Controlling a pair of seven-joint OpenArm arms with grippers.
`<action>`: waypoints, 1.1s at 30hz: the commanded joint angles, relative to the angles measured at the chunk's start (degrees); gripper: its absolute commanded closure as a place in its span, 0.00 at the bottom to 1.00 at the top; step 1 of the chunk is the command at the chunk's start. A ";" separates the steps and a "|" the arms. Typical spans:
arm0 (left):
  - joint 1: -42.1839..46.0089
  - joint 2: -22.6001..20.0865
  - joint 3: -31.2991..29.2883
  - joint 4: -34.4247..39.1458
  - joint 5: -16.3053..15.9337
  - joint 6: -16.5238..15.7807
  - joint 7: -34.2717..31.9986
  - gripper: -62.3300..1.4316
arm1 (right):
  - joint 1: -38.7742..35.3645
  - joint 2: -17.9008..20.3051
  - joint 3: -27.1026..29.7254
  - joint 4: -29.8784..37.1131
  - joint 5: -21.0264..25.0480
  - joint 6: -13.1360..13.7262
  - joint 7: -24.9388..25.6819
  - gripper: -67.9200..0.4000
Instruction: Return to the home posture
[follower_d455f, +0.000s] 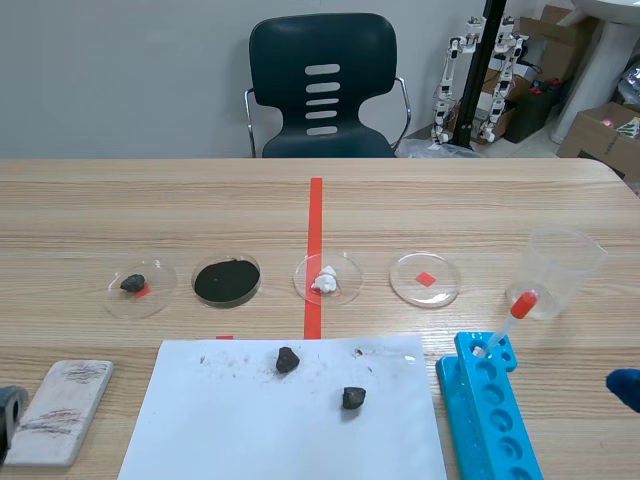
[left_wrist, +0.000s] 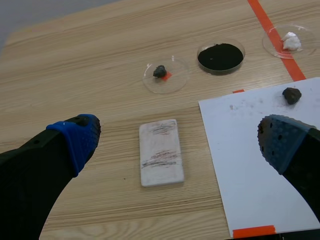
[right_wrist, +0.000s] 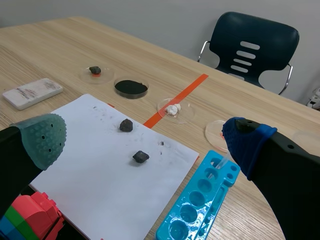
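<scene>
At the near left corner of the table the left gripper (left_wrist: 177, 142) hangs low, its claw spread wide and holding nothing. Just ahead of it, below the gap between the fingers, lies a white tile (follower_d455f: 62, 410) scored with dark streaks. Farther out stand a clear dish with a dark stone (follower_d455f: 138, 285) and, to its right, a dish of black powder (follower_d455f: 226, 281). A white paper sheet (follower_d455f: 250, 430) fills the near middle, with two dark stones (follower_d455f: 287, 360) lying apart on it, and the orange-red tape line (follower_d455f: 315, 230) runs away from its far edge. On that line's right side sits a dish with a white lump (follower_d455f: 327, 279). Next comes a dish (follower_d455f: 425, 279) with a small red-orange square, then a blue tube rack (follower_d455f: 490, 410) with a red-bulbed dropper (follower_d455f: 510, 318) leaning in its far end, and a clear beaker (follower_d455f: 562, 270) just beyond. At the near right edge the right gripper (right_wrist: 145, 140) is likewise spread and empty. The task names no object to grasp — what must move is the arms themselves, both low at the table's near corners, so there is nowhere to take hold. Unloaded, they should swing freely. The likely risk is the light, tippable dropper and beaker near the right arm — drawing up and away seems safer than a sweep.
</scene>
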 joint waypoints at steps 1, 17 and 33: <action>-0.02 0.59 0.37 0.33 -0.17 -1.07 -1.18 0.00 | 0.24 0.26 0.17 1.14 0.17 0.00 1.01 0.00; -0.15 0.85 0.37 0.33 -0.59 -10.78 -1.18 0.00 | 0.24 0.26 0.17 1.14 0.17 0.00 1.01 0.00; -0.17 0.85 0.37 0.33 -0.59 -10.75 -1.16 0.00 | 0.24 0.26 0.17 1.14 0.17 0.00 1.01 0.00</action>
